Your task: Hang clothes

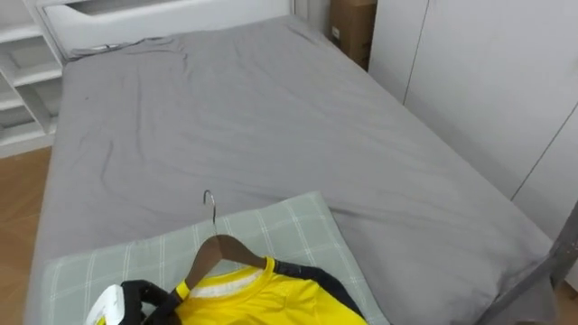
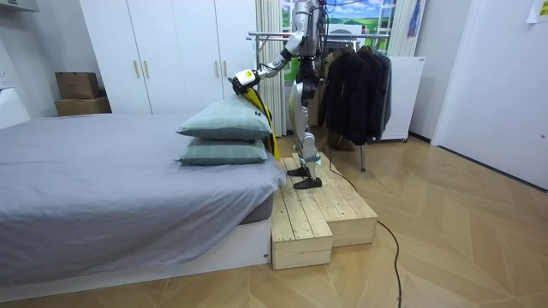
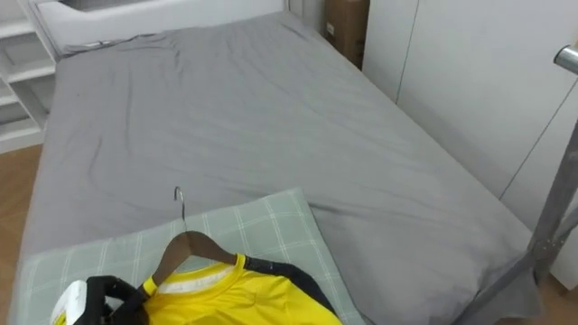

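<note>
The shirt is yellow, with dark trim at one shoulder and a white inner collar. It sits on a wooden hanger whose metal hook points toward the far end of the bed. The left hand grips the hanger's left arm and holds it in the air over a checked pillow. In the room view the shirt droops beside that pillow. The rack stands behind the robot, with dark clothes hanging on it.

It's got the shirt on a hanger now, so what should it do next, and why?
Probably turn toward the clothes rack beside it. The left hand holds the wooden hanger with the yellow shirt over the pillow, and the hook is free, not yet on the rail.
</note>
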Motion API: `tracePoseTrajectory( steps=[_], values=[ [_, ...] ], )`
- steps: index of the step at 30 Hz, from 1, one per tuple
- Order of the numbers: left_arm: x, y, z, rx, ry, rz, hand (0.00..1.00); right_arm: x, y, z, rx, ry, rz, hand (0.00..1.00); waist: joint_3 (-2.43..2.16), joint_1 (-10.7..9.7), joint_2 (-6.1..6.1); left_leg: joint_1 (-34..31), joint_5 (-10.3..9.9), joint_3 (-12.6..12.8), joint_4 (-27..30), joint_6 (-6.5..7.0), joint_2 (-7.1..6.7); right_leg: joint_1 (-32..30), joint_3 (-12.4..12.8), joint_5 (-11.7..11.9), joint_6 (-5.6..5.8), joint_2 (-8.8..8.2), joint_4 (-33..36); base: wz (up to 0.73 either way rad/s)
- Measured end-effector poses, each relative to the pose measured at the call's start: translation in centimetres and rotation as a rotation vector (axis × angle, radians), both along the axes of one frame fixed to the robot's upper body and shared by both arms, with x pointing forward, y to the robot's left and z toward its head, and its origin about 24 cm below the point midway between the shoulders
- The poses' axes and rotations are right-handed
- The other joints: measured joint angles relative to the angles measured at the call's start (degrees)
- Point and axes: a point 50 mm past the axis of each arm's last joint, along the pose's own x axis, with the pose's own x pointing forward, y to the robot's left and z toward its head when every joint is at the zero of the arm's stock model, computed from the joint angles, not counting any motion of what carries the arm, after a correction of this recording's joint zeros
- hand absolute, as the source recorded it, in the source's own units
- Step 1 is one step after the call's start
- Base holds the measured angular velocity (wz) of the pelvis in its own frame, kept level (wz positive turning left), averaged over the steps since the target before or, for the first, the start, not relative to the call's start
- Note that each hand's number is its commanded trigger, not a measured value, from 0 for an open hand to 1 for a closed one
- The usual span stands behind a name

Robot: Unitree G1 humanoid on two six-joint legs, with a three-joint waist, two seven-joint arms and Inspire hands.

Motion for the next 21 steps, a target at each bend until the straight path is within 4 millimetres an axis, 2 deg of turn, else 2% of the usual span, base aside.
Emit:
tracePoseTrajectory(
  steps=[6,21],
  values=[
    [0.7,-0.4,0.9,0.0,-0.053,-0.023,1.0,-0.1,0.1,0.0,0.014,-0.001,0.002,0.0,0.26,0.5,-0.32,0.7,0.0,0.0,-0.3,0.01,-0.09,0.7,0.0,-0.2,0.24,-0.02,-0.2,0.0],
    [2.6,-1.6,3.8,0.109,-0.188,-0.151,1.0,-0.5,0.1,-0.1,-0.009,0.013,-0.011,0.0,0.26,1.0,-0.31,0.9,0.0,-0.2,-0.7,0.01,-0.18,0.7,-0.1,-0.3,0.3,-0.02,-0.1,0.0]
  ],
)
